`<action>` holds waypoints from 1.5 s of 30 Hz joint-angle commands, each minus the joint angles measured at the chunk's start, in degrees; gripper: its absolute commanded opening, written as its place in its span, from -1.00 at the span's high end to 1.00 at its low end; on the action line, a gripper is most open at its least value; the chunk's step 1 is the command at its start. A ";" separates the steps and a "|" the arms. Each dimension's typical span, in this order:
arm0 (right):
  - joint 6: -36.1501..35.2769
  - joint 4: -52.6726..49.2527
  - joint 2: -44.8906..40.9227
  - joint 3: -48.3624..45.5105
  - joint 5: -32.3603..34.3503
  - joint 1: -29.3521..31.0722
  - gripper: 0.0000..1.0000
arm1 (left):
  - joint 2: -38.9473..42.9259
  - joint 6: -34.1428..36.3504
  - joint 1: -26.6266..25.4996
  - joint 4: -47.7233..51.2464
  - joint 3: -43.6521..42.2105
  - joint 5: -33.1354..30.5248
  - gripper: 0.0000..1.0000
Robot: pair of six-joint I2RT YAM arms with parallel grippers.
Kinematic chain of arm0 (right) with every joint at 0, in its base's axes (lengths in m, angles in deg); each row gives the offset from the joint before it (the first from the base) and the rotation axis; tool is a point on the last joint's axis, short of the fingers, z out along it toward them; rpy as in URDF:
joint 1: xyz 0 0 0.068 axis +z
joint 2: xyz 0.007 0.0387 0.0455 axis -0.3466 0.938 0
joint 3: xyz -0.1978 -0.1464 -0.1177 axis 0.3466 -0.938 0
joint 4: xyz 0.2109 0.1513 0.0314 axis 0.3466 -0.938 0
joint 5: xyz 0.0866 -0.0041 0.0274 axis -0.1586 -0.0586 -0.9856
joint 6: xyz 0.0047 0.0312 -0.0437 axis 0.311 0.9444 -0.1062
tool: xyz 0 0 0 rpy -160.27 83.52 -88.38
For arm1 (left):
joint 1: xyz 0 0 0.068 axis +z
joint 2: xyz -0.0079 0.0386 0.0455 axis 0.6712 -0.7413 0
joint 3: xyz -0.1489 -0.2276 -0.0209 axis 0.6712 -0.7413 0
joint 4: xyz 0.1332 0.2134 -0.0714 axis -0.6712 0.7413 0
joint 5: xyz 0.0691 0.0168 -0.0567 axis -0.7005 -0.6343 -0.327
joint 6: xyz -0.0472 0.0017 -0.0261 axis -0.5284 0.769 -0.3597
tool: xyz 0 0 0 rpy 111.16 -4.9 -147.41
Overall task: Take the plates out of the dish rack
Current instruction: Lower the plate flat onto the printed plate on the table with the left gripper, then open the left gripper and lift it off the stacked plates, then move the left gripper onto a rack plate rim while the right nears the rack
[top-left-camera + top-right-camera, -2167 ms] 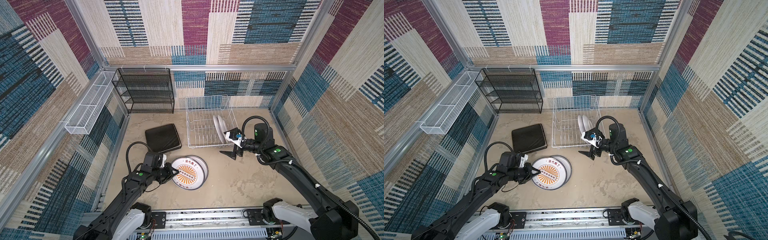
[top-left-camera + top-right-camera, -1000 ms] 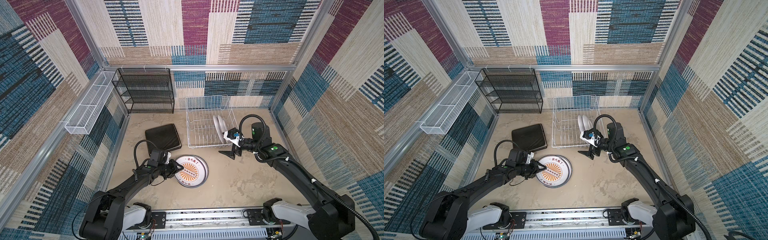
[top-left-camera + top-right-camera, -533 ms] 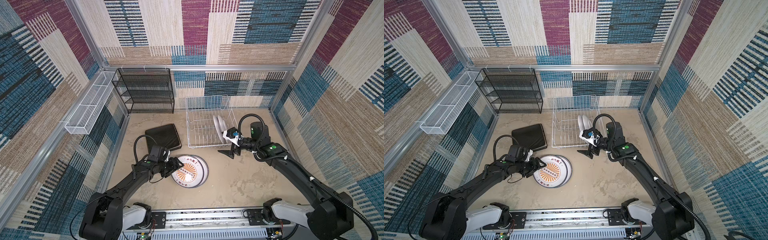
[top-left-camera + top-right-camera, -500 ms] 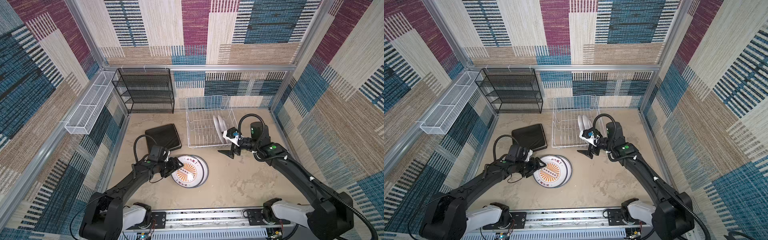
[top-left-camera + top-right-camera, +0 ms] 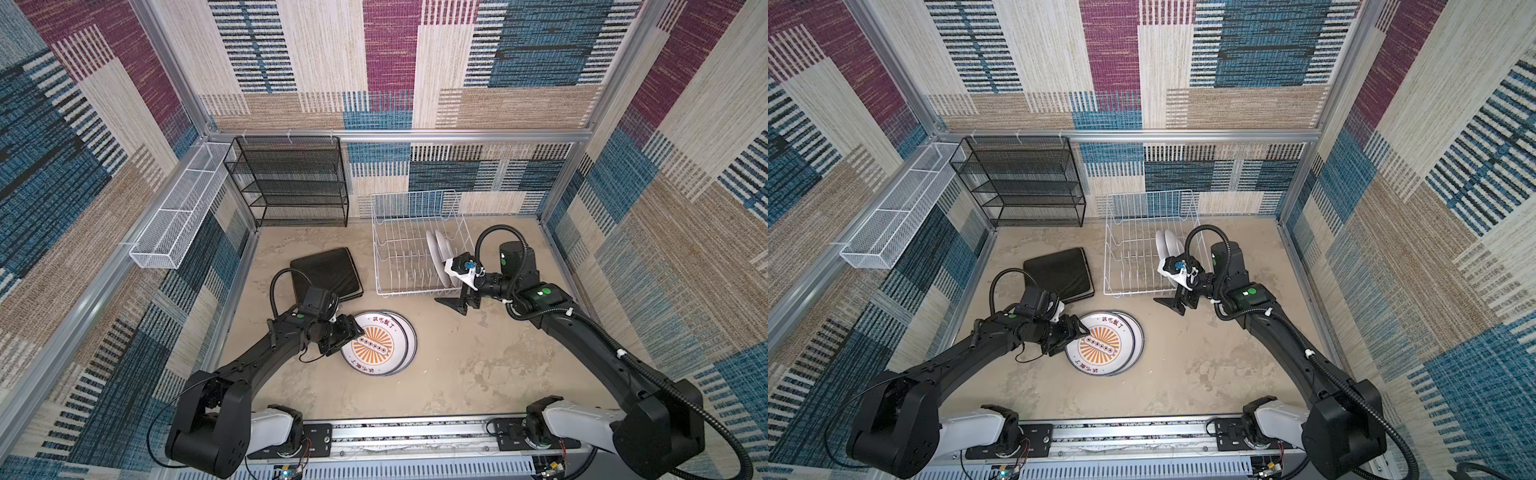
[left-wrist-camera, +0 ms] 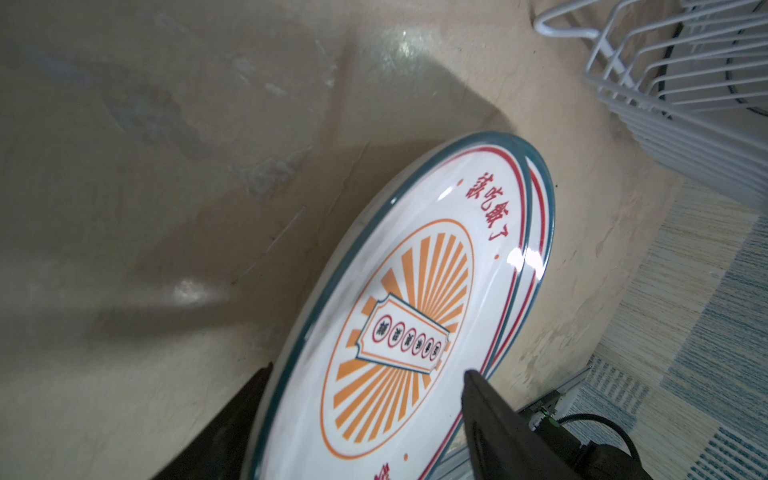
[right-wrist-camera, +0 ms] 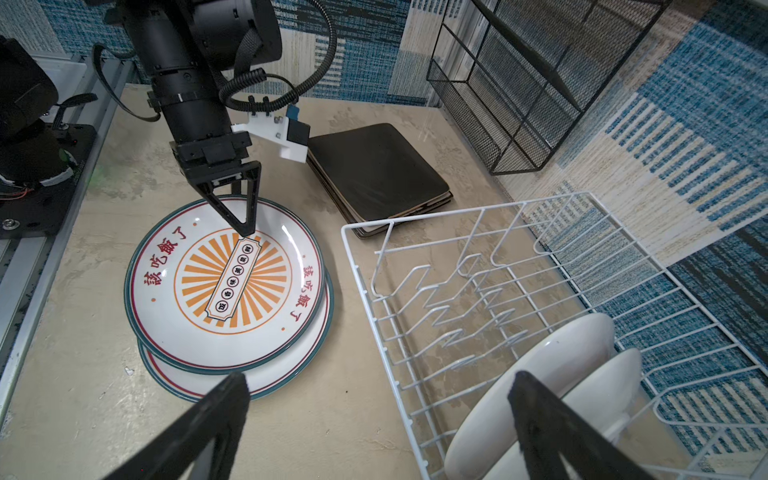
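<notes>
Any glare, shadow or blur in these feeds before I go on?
Left wrist: glare spots on the top round plate's rim, broad shadow over the table. Right wrist: dish rack sharp, evenly lit. Both top views: even light, no glare.

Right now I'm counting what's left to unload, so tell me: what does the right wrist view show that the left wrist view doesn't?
Only right wrist: the stack of black-backed square plates, the black mesh shelf, the open right tool. Both: the fingers of the open left tool straddling the top sunburst plate's rim, the two stacked sunburst plates and part of the rack with plates standing in it.
</notes>
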 commanded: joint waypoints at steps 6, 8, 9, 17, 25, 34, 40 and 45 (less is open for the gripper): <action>0.36 0.60 -0.74 0.06 0.74 0.10 -1.00 | -2.11 1.16 -0.05 0.52 1.72 0.19 -0.46; 0.62 0.80 -0.50 0.06 0.88 0.14 -1.00 | -2.57 1.33 -0.26 0.53 2.06 0.36 -0.46; 0.92 0.98 -0.48 0.05 1.10 0.13 -1.00 | -2.88 1.67 -0.42 0.75 2.43 0.22 -0.46; 1.05 0.38 0.29 0.59 2.30 0.16 -1.00 | -4.77 2.58 -1.53 2.67 4.21 -1.11 -0.46; 1.22 0.72 0.09 0.15 2.25 0.17 -1.00 | -4.45 4.13 -2.04 7.38 6.11 -4.55 -0.48; 1.24 1.50 -0.51 -0.17 3.22 0.18 -1.00 | -3.55 5.59 -2.06 12.18 8.72 -8.40 -0.51; 3.70 5.15 -2.52 -1.68 6.04 0.11 -0.99 | 0.21 7.46 -2.04 16.96 15.33 -11.93 -0.51; 8.62 9.41 -4.22 -3.14 11.29 0.08 -1.00 | 1.52 9.84 -2.12 19.81 25.72 -12.68 -0.51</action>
